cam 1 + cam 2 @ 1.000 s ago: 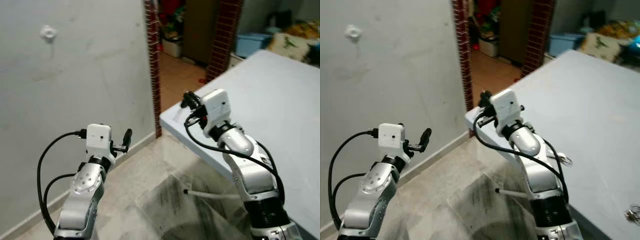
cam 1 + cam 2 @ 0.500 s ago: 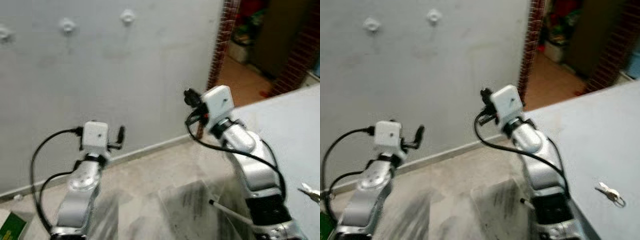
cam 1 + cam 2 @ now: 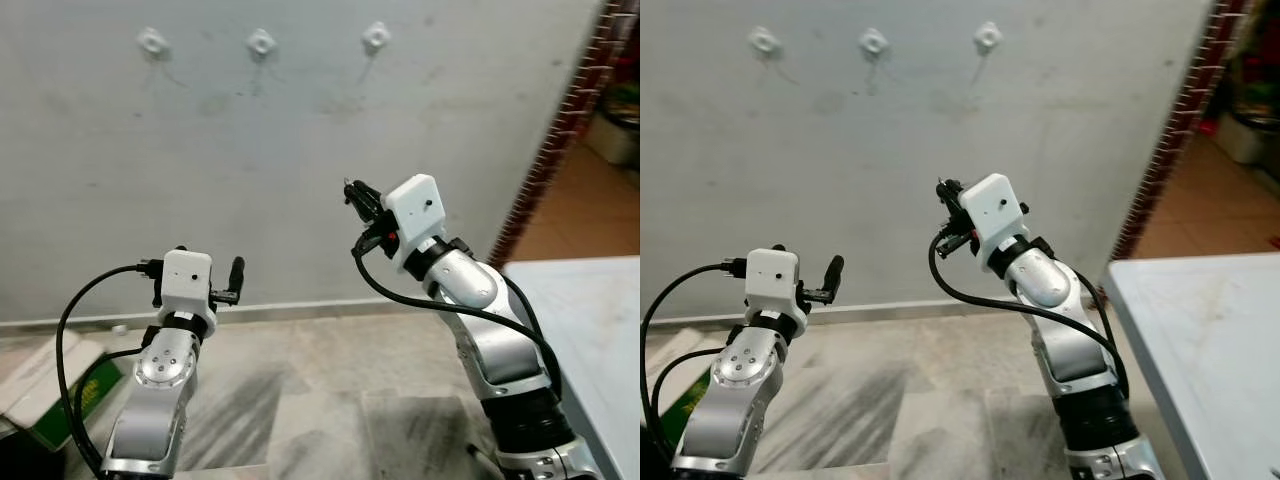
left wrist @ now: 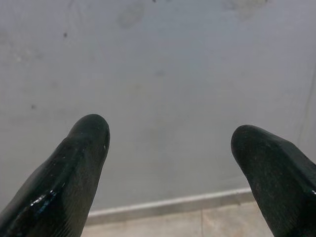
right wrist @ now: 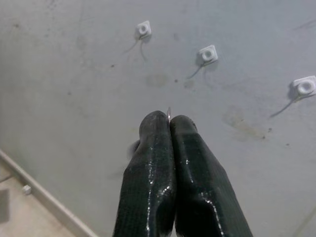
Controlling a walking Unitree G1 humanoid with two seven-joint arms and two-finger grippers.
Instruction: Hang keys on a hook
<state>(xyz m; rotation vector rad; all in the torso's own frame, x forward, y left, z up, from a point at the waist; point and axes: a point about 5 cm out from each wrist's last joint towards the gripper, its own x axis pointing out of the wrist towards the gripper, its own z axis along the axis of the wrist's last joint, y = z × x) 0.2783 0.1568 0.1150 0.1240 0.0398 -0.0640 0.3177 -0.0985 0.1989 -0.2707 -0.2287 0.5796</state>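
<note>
Right claw (image 5: 170, 121) clamped on a keyring sliver (image 5: 169, 113); I read the hooks (image 3: 375, 37) up and ahead; left claw (image 4: 168, 143) apart.

Three white hooks sit in a row on the grey wall: one (image 3: 152, 42), a second (image 3: 261, 42) and a third (image 3: 376, 37). Two silver arms reach toward that wall, each ending in one gripper, the left gripper (image 3: 236, 278) and the right gripper (image 3: 355, 192). Each gripper has two black fingers. One thin sliver of metal (image 5: 169, 113) pokes out from between the right pair. One worktop (image 3: 1200, 330) stands at the right. One green-and-white box (image 3: 60, 385) lies on the floor at the left.
</note>
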